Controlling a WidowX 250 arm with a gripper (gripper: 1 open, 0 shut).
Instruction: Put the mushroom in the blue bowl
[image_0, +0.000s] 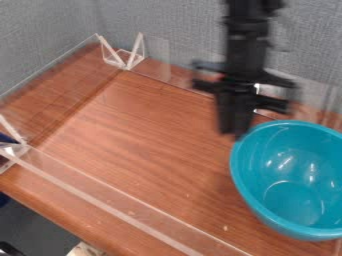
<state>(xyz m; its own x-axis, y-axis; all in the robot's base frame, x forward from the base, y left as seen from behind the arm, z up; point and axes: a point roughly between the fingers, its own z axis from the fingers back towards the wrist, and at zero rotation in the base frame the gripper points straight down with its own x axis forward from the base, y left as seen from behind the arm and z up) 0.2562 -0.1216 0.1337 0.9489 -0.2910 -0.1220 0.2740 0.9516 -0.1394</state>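
Note:
The blue bowl (301, 205) sits at the right of the wooden table, deep, glossy and with nothing showing inside it. My black gripper (237, 127) hangs pointing down just above the bowl's left rim, a little to the left of it. Its fingers (231, 112) are pressed together into a narrow point, so it looks shut. The mushroom does not show anywhere in this view; whether it is pinched between the fingertips cannot be seen.
Low clear plastic walls ring the wooden tabletop (107, 130), with one strip along the front edge (120, 208) and another at the back left corner (120, 52). A grey fabric wall stands behind the table.

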